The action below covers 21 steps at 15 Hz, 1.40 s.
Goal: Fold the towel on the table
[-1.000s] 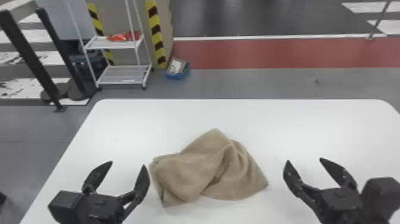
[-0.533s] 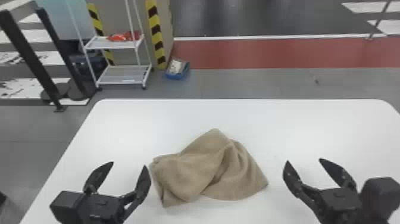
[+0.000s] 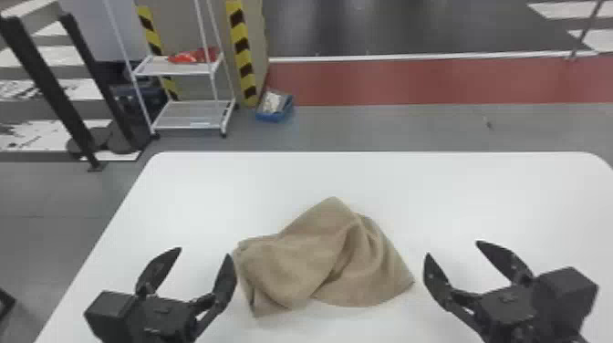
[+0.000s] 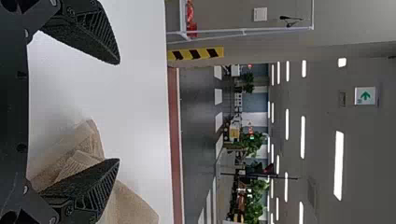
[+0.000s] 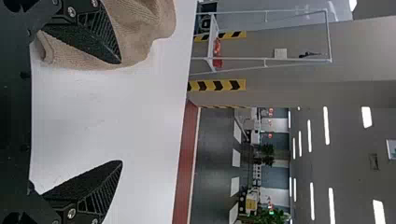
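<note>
Bright ceiling lights (image 4: 338, 165) leave pale sheen on the dark floor (image 4: 198, 109).

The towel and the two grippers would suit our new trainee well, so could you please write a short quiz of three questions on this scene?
1. Multiple choice: in the head view, how does the towel lie on the table, between the left gripper and the right gripper?
A) Rumpled, with uneven folds
B) Folded into a neat square
C) Rolled up tightly

2. True or false: both the left gripper and the right gripper are shut.

3. Fill in the blank: beyond the table stands a white cart, and the item on its upper shelf is coloured ____.

Key: 1. A; 2. false; 3. red
</note>
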Each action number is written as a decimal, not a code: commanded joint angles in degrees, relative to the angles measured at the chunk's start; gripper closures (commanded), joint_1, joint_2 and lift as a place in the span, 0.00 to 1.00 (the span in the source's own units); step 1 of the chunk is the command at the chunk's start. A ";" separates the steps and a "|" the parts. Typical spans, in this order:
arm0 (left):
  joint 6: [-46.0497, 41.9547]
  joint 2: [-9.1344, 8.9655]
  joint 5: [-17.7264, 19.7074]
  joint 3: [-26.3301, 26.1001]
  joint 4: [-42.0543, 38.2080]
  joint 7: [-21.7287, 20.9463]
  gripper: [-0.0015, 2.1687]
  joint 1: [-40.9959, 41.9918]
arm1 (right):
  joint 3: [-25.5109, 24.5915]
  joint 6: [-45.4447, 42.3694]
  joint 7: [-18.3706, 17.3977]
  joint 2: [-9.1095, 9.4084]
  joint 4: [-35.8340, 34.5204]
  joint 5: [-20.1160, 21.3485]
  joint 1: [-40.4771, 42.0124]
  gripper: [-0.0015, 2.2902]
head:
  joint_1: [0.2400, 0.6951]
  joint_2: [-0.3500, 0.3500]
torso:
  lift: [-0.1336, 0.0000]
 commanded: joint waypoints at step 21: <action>10.28 -0.15 -1.29 -0.64 0.00 -2.98 0.09 -2.72 | 12.13 6.44 3.06 0.23 11.06 10.85 -9.58 0.88 | 1.00 0.83 | 0.07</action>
